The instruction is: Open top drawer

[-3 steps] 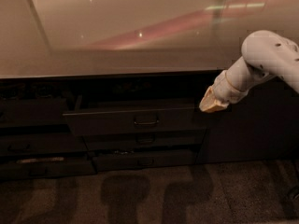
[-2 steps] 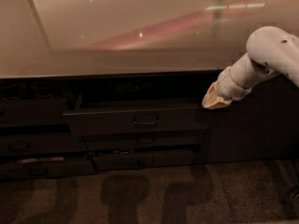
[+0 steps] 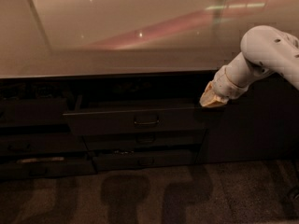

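The fingers (image 3: 216, 95) show only as one pale yellow wedge at the end of the arm, and they are shut together. In the single camera view, the gripper (image 3: 210, 100) sits right of centre in the frame, pointing down and to the left. It hangs from a white arm (image 3: 266, 50) that comes in from the right edge. Its tip is just beside the upper right corner of the top drawer (image 3: 112, 121). Whether it touches the drawer cannot be told. It is well apart from the handle (image 3: 146, 121), which lies to its left.

The top drawer is in the middle of the frame, under the front edge of a wide, shiny counter (image 3: 117, 41) that fills the upper half. The drawer stands partly pulled out. Its dark flat front sits forward of the fronts around it, and a dark strip of its inside shows behind the top edge. The small loop handle is at the centre of the front.

Two narrower drawers (image 3: 145, 149) lie below it, one above the other, each with a like handle. Right of the drawers, behind and below the gripper, is a plain dark cabinet door (image 3: 252, 129). More dark fronts (image 3: 32, 139) fill the left side. Grey carpet (image 3: 243, 195) covers the bottom of the frame and carries soft dark shadows (image 3: 126, 190).
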Robot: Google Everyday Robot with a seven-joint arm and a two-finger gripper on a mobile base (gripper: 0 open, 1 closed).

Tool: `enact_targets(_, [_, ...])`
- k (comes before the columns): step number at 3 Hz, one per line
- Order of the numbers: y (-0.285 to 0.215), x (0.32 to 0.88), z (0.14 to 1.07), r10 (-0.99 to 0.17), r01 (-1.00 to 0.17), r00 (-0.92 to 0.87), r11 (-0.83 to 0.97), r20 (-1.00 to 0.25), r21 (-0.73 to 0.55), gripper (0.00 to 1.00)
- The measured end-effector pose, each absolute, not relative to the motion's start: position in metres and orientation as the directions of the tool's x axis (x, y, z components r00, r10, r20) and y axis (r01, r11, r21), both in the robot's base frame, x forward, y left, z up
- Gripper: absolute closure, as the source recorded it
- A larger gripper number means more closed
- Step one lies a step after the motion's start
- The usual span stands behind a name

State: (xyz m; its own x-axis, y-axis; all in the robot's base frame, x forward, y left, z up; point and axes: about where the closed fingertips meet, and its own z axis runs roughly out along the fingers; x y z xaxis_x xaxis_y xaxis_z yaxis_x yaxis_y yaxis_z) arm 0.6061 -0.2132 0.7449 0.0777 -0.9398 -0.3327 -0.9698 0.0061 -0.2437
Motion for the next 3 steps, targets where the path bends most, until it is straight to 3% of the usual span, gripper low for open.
enact_targets(2, [-0.2239,0.6342,0.7311,-0.949,-0.977,0.032,0.037,-0.313,-0.211,1.00])
enact_targets(3, [-0.2216,0.6333,0.7281,-0.968,-0.965,0.033,0.034,-0.250,-0.260,1.00])
